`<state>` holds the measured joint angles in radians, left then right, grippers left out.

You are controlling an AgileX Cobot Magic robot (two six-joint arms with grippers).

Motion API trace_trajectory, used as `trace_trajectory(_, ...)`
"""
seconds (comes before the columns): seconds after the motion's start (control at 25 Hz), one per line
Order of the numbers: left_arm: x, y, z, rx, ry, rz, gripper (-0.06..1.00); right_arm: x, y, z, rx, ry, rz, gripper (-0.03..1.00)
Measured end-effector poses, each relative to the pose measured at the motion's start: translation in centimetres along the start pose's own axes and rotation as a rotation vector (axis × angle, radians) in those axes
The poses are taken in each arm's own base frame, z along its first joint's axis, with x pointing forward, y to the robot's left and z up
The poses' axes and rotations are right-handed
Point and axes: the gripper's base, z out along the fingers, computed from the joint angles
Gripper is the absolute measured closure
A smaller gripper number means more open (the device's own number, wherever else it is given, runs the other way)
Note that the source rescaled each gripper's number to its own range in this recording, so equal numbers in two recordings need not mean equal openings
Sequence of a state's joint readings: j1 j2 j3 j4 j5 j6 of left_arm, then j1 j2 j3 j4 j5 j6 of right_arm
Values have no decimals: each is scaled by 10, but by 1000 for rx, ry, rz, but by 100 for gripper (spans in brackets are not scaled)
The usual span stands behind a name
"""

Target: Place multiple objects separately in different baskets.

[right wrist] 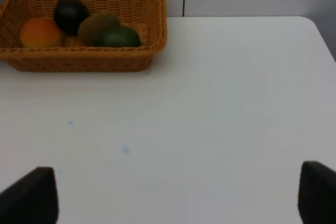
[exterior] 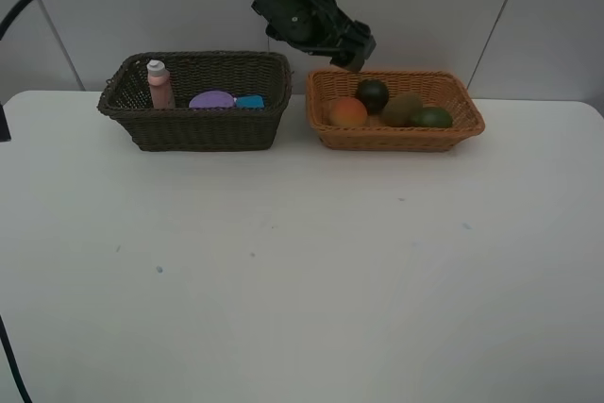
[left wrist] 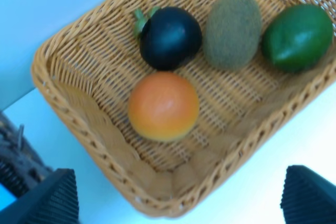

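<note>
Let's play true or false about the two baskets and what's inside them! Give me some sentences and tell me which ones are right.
1. The orange-red fruit lies in the light orange basket. True.
2. The pink bottle lies flat on the table. False: it stands upright inside the dark brown basket.
3. The left tool is holding the mangosteen. False: it is open and empty above the light basket, and the mangosteen lies in that basket.
4. The kiwi lies between the mangosteen and the lime. True.
5. The blue eraser is with the fruits. False: it is in the dark basket, beside the purple lid.
</note>
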<state>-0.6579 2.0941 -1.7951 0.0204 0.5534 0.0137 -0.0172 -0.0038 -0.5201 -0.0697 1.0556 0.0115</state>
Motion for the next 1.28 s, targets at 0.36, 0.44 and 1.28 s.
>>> trace_trajectory(0.36,24,0,-68,-1,-28,3,-5,0,0,0,0,0,0,-3)
trace_trajectory(0.44,35,0,-88,-3,-31,4,-5,0,0,0,0,0,0,-3)
trace_trajectory(1.28,177,-3,-259,-1,171,-116,-5,0,0,0,0,0,0,-3)
